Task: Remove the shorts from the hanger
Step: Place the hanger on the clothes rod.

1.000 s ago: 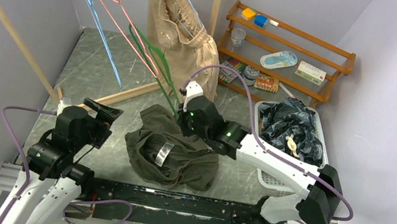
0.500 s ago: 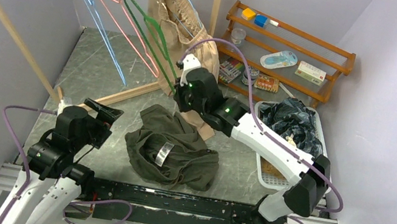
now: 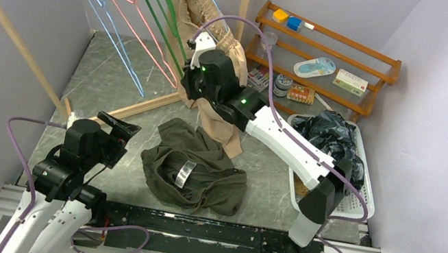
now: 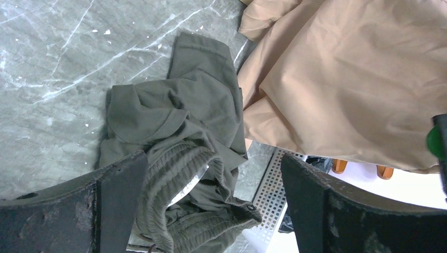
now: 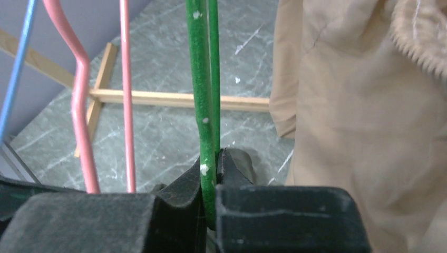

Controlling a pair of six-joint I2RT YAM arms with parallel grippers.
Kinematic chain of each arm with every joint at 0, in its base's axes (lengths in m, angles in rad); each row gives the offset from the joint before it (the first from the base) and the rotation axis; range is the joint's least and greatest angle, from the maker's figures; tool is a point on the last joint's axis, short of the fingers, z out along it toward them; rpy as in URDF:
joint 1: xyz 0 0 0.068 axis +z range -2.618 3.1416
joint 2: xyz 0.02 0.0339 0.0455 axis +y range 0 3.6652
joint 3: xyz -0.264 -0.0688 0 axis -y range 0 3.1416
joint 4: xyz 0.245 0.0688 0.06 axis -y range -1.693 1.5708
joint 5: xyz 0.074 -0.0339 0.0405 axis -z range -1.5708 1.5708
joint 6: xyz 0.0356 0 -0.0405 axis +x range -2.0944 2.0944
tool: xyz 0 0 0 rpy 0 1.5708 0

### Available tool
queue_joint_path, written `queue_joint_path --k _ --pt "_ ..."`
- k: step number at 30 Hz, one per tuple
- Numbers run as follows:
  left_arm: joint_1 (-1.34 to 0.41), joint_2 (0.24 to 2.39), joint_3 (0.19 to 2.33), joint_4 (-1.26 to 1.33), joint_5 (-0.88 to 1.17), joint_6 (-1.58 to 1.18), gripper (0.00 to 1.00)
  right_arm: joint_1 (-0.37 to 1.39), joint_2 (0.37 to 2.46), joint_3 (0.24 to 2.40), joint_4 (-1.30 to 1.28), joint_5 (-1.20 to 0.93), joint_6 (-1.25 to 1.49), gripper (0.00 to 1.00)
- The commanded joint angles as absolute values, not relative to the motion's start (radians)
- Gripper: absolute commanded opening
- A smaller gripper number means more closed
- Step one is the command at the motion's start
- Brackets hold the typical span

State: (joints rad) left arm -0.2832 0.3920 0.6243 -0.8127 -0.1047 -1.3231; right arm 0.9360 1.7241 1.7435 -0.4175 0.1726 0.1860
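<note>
Shorts: olive pair (image 3: 191, 176) lay crumpled on table (image 3: 104, 77), waistband toward arms' bases; beige pair (image 3: 225, 137) hung w/ long axis vertical, waist up. R gripper (image 5: 211, 174) pinched green hanger (image 5: 202, 79); L gripper (image 4: 213, 179) gaped wide.

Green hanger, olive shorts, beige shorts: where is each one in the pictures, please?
green hanger (image 5: 198, 79), right wrist view, on its wire.
olive shorts (image 3: 211, 183), top view, middle of the heap.
beige shorts (image 4: 342, 79), left wrist view, on the flat cloth.

Right arm (image 3: 287, 145) extended toward upper centre of the frame; left arm (image 3: 72, 162) folded at lower left.
The right gripper (image 5: 211, 168) is seen pinched tight on a green hanger (image 5: 201, 79). The left gripper (image 3: 118, 125) is held with jaws spread wide.
</note>
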Motion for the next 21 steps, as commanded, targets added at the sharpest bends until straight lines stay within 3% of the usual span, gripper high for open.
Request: queue_joint_path --k 1,21 --pt "-0.287 0.382 0.610 -0.795 -0.088 -1.308 1.00 0.932 1.765 1.857 -0.394 0.175 0.181 0.00" --pt "-0.286 0.293 0.621 -0.860 -0.168 -1.349 0.98 0.925 1.942 2.086 -0.502 0.194 0.150 0.00"
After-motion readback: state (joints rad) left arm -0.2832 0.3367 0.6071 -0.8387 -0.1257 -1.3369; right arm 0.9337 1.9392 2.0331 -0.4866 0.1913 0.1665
